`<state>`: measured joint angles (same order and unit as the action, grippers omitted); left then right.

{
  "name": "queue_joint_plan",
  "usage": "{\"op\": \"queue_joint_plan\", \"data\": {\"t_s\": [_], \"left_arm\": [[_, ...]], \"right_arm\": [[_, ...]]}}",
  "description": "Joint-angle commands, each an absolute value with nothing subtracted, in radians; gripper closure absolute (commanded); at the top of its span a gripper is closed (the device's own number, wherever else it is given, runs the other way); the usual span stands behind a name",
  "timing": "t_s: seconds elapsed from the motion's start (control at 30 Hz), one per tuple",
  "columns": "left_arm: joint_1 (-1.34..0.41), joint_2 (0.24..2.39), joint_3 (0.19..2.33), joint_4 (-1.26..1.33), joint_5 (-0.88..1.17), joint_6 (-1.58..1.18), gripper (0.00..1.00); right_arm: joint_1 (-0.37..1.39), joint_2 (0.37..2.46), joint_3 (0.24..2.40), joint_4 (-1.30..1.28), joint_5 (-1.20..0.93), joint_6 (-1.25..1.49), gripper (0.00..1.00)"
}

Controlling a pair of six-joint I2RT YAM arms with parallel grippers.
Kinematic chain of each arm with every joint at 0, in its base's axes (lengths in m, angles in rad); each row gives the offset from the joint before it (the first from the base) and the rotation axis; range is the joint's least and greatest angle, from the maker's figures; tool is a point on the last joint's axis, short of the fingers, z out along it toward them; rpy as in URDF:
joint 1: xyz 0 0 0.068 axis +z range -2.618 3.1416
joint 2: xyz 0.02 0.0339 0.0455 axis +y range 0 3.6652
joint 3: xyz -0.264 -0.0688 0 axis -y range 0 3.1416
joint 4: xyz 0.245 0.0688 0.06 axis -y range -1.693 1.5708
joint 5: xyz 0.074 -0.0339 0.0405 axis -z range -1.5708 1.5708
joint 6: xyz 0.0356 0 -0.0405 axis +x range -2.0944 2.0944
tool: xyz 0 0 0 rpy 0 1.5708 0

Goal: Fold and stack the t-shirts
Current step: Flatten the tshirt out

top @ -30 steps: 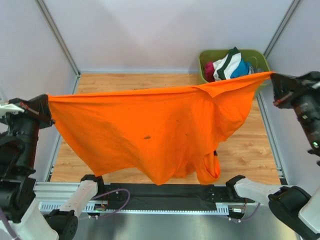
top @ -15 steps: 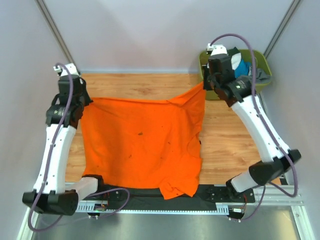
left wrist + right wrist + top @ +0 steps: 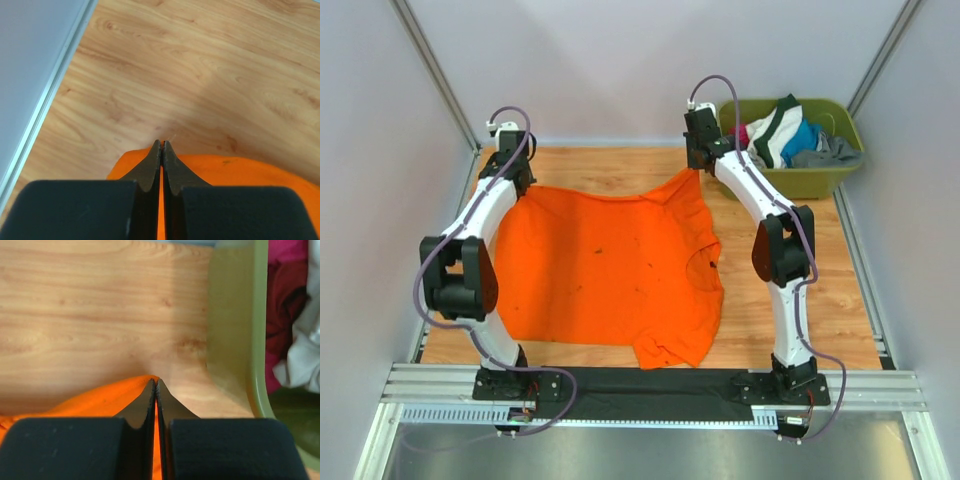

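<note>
A bright orange t-shirt [image 3: 605,270] lies spread over the wooden table, its near hem reaching the black strip at the front. My left gripper [image 3: 520,186] is shut on the shirt's far left corner [image 3: 215,167], low over the wood. At the far right corner [image 3: 100,397], my right gripper [image 3: 697,163] is shut on the cloth, right beside the tub. Orange cloth shows between both pairs of closed fingers [image 3: 161,150] [image 3: 155,386]. More t-shirts [image 3: 785,135], red, white, blue and grey, are piled in the tub.
The olive-green plastic tub [image 3: 820,180] stands at the back right corner; its wall [image 3: 232,330] is close to my right gripper. Grey walls enclose the table on three sides, with a metal rail [image 3: 45,100] along the left edge. Bare wood [image 3: 790,290] lies right of the shirt.
Both arms have swung from high and wide down to the far side of the table, carrying the orange t-shirt from hanging in the air to lying spread on the wood.
</note>
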<state>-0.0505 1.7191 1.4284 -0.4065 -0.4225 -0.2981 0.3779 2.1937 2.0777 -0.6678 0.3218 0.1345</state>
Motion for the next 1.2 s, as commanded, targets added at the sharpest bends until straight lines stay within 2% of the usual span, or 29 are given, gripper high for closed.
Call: {"op": "queue_joint_plan", "data": {"t_s": [0.0,0.17,0.3,0.53,0.77,0.97,1.17], "left_arm": [[-0.04,1.773,1.522,-0.302,-0.439,-0.279,1.0],[-0.029,1.813,1.598,-0.287,-0.387,-0.281,1.0],[-0.029,1.723,1.582,-0.302,-0.37,-0.276,1.0],[-0.029,1.325,1.376,-0.328,-0.342,-0.273,1.0],[-0.037,0.991,1.266,-0.426,-0.319,-0.262,1.0],[-0.046,0.806,1.331,-0.557,-0.299,-0.229,1.0],[-0.046,0.724,1.511,-0.705,-0.298,-0.21,1.0]], "right_arm": [[0.365,2.227,2.236,-0.566,0.348,0.094,1.0],[0.35,2.243,2.33,-0.571,0.321,0.11,1.0],[0.351,2.12,2.229,-0.562,0.296,0.121,1.0],[0.374,1.687,1.915,-0.486,0.304,0.097,1.0],[0.448,1.387,1.861,-0.597,0.38,0.008,1.0],[0.632,1.2,1.847,-0.624,0.535,-0.158,1.0],[0.725,1.108,1.974,-0.69,0.598,-0.228,1.0]]}}
